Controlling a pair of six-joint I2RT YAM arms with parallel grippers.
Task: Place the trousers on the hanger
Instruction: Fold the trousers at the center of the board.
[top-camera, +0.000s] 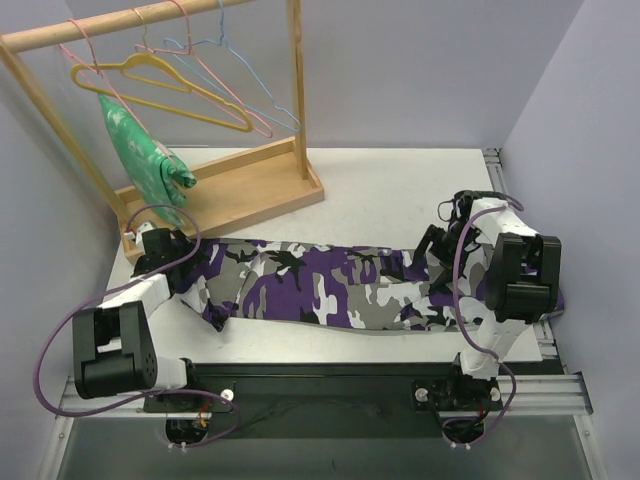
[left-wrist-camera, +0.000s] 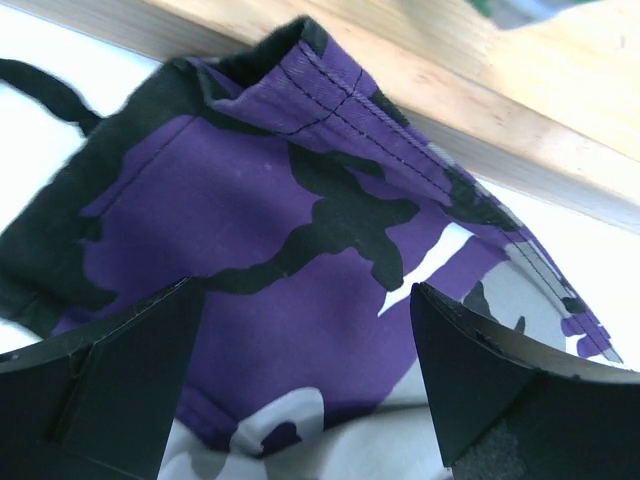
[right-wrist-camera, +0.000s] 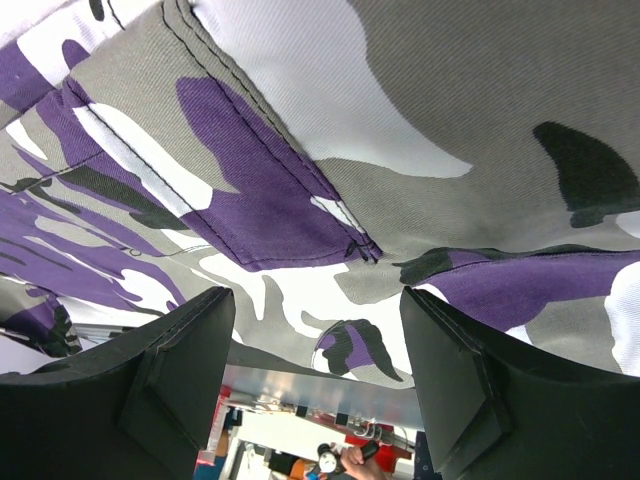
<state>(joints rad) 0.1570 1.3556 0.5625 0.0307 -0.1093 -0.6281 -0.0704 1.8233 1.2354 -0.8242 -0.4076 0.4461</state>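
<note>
Across mid-frame, at opposite ends of the trousers (top-camera: 330, 285): left gripper (left-wrist-camera: 302, 290) angled down, spread wide; right gripper (right-wrist-camera: 315, 295) lowered, jaws parted.

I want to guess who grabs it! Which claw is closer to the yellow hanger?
Left. The left claw is at the trousers' end beside the rack's base, below the yellow hanger. The right claw is across the table, over the trousers' other end.

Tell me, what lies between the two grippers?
Only the trousers, stretched from the left gripper to the right gripper; the top view shows this.
</note>
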